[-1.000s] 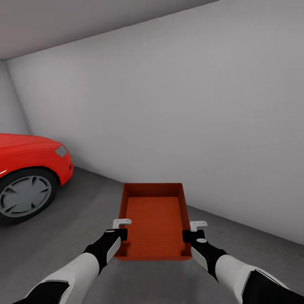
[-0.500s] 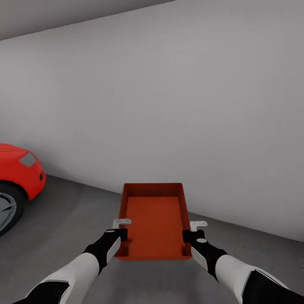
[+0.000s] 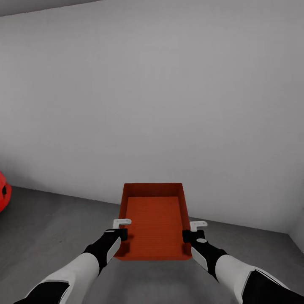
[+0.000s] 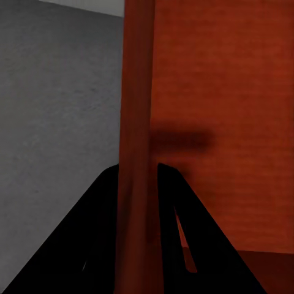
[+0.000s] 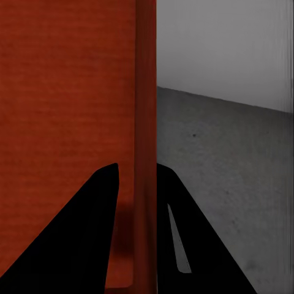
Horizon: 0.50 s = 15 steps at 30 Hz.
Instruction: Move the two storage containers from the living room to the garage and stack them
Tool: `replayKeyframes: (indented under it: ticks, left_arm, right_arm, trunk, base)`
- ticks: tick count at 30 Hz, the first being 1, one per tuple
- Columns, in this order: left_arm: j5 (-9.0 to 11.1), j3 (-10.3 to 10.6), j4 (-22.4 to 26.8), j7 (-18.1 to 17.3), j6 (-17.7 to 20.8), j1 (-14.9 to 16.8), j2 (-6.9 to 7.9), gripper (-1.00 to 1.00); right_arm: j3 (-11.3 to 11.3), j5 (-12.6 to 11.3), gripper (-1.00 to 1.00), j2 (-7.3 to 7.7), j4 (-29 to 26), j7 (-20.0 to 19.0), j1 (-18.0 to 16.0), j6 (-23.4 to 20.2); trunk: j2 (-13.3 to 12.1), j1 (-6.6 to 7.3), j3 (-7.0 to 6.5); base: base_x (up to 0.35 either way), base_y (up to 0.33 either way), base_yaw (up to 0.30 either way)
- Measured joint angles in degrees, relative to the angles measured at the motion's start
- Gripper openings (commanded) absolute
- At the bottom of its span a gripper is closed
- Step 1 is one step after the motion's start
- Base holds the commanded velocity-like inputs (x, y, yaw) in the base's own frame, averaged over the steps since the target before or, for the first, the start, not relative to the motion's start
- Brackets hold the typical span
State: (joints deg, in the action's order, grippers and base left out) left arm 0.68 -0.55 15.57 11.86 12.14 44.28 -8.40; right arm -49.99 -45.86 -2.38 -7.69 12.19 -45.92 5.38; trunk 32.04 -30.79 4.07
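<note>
Short of the grey wall [image 3: 169, 105], 1 storage container [image 3: 154, 221] hangs above the concrete floor [image 3: 50, 228], left pincer [image 3: 121, 233] and right pincer [image 3: 188, 234] each clamped on a side wall; setting down and stacking the 2nd remain.

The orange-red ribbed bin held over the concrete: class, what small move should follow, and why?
Probably lower the orange-red ribbed rectangular bin straight down. The left tool and right tool clamp its side walls, it hangs above bare dark grey concrete floor, and no second bin lies there.
</note>
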Motion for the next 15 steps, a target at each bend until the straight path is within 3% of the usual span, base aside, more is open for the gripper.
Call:
replayKeyframes:
  ticks: [15]
  left_arm:
    - [0.0, 0.0, 0.0, 0.0, 0.0, 0.0, 0.00, -1.00]
  right_arm:
    - [0.0, 0.0, -1.00, -0.01, 0.0, 0.0, 0.0, 0.0]
  trunk:
    - [0.0, -0.01, 0.00]
  base:
    - [0.199, 0.000, -0.265]
